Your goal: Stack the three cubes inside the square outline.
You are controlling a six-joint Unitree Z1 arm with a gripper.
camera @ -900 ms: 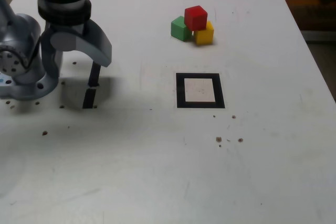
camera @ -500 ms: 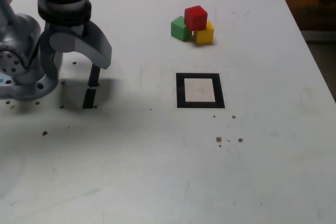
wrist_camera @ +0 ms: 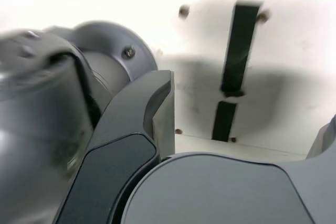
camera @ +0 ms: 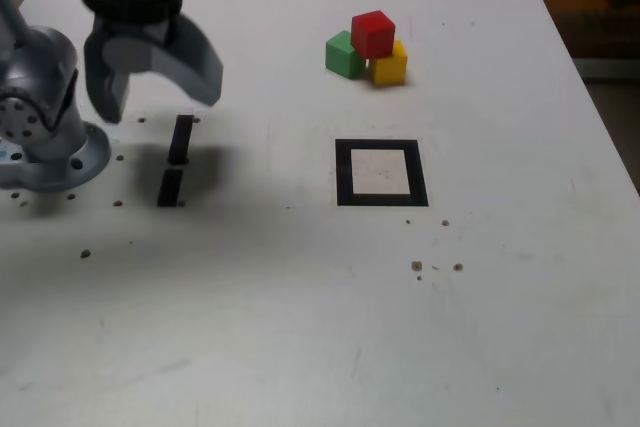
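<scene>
Nothing stacked inside the square outline (camera: 381,173) yet, by the look of it: white interior bare, black tape frame sitting alone near the middle of the table (camera: 520,277). Cubes all bunched well beyond it, toward the far edge: green cube (camera: 344,55) and yellow cube (camera: 390,64) on the surface, red cube (camera: 373,33) perched on top of the pair. So, whole job judged left to do: three picks, three placements. Gripper (camera: 152,95) up at the exterior view's left, jaws spread wide, holding nothing, well apart from cubes and square alike. Just below it, two short black tape strips (camera: 176,159). Wrist view: only jaws up close, blurred arm housing, and those strips (wrist_camera: 233,72). No cubes, no square there; exterior view alone carries those.
</scene>
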